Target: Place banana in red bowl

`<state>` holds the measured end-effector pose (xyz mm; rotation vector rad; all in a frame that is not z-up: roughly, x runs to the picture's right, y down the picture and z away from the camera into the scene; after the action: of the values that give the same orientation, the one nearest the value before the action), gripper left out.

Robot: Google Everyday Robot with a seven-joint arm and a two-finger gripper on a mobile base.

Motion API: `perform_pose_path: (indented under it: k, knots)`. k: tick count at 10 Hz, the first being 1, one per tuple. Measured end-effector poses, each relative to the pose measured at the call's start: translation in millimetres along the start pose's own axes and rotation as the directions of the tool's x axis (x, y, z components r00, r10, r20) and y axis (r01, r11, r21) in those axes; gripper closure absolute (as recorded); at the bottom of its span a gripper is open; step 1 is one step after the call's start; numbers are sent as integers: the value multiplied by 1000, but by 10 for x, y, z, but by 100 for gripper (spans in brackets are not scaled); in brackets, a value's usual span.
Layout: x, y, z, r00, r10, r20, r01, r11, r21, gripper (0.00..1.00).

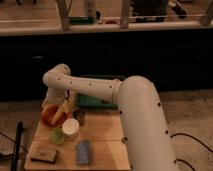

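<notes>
The red bowl (49, 116) sits at the far left of the wooden table (102, 140). My gripper (66, 103) hangs at the end of the white arm, just over the bowl's right side. A pale-yellow elongated shape, the banana (60, 115), slants down from the gripper into the bowl. The gripper is open and no longer holds it.
A white cup (70, 127) and a light-green cup (56, 136) stand just in front of the bowl. A small dark cup (79, 117) is to its right. A blue object (83, 151) and a brown flat object (44, 155) lie near the front edge. A green tray (97, 101) is behind.
</notes>
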<state>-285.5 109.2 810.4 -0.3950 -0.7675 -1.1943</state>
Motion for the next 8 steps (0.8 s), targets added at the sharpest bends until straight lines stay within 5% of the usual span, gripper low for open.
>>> perform_pose_path:
  k: [8]
  knots:
    - [58, -23, -83, 1000, 12, -12, -12, 1000, 10, 20]
